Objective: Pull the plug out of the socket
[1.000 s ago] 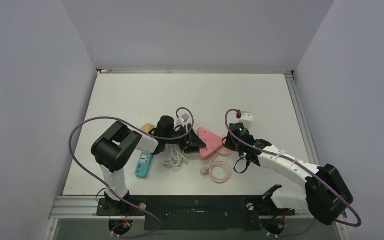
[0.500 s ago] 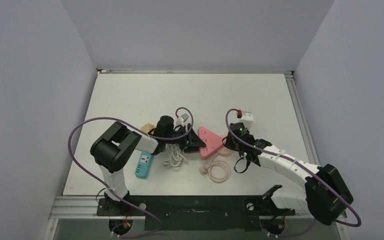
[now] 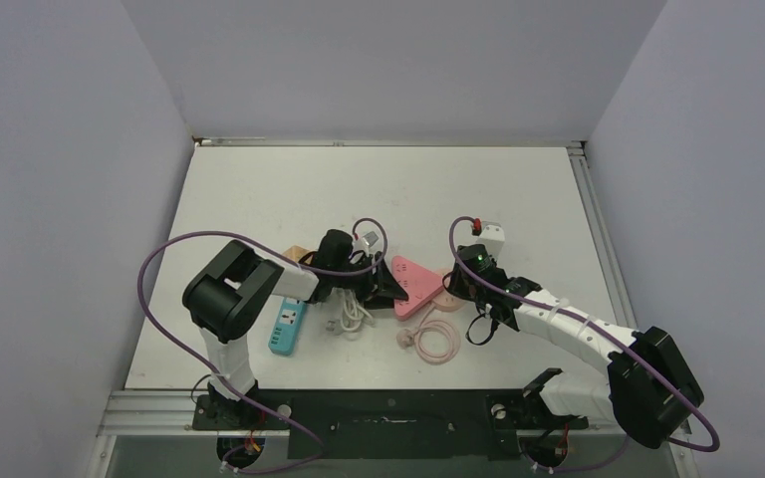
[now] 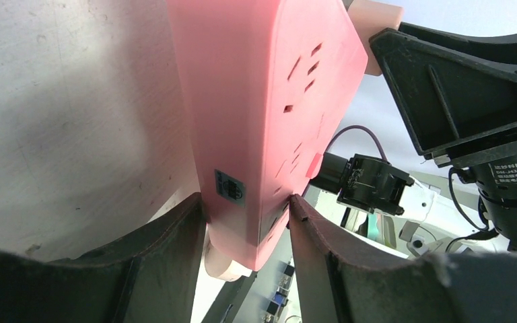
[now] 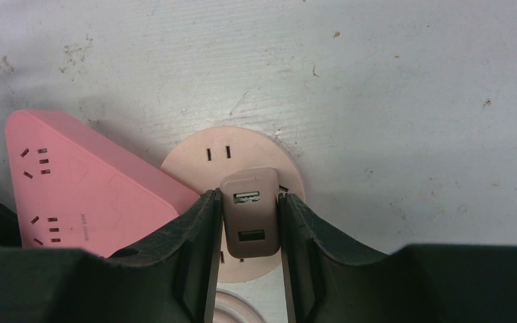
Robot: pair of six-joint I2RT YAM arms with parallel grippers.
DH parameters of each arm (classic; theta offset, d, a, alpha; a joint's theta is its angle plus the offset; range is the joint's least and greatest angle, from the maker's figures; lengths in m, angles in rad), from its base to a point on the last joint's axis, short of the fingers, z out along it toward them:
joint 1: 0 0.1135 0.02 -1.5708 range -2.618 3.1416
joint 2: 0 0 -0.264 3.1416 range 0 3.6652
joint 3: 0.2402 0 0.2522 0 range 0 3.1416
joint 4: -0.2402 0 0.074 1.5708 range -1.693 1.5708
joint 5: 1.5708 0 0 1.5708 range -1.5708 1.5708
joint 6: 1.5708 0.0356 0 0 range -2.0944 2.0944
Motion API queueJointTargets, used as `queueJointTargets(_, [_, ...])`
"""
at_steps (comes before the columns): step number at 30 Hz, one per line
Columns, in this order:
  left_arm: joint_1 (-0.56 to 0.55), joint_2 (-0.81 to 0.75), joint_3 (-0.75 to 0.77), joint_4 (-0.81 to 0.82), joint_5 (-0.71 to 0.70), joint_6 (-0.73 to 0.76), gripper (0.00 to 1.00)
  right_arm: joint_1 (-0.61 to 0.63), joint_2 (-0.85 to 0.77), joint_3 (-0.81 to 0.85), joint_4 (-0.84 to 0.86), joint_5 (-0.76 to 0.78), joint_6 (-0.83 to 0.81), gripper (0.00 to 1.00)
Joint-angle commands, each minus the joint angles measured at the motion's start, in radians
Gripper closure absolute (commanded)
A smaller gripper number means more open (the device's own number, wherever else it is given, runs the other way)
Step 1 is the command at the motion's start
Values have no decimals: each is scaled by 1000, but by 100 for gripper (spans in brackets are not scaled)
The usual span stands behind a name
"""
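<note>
Between the right claw (image 5: 247, 199) fingers (image 5: 197, 242), the plug (image 5: 249, 225) sits clamped, apparently in its socket (image 5: 219, 151).

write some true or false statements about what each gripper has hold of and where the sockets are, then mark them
1. The right gripper is shut on the brown plug. True.
2. The left gripper clamps a corner of the pink triangular power strip. True.
3. The brown plug sits on the pink triangular power strip. False: it stands on the round socket beside that strip.
4. The blue power strip lies right of the right gripper. False: it lies left of the left gripper.
</note>
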Motion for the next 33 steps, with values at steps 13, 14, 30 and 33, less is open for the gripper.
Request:
queueJointTargets(13, [-1, -2, -2, 298, 100, -120, 56, -1, 26, -11, -20, -20, 12, 76])
queueJointTargets(14, [0, 2, -6, 357, 117, -154, 56, -2, 28, -11, -21, -22, 12, 76])
queueJointTargets(30, [2, -2, 19, 93, 40, -14, 58, -2, 26, -7, -24, -20, 9, 76])
queueJointTargets(33, [0, 2, 38, -14, 8, 43, 58, -2, 26, -8, -21, -22, 11, 76])
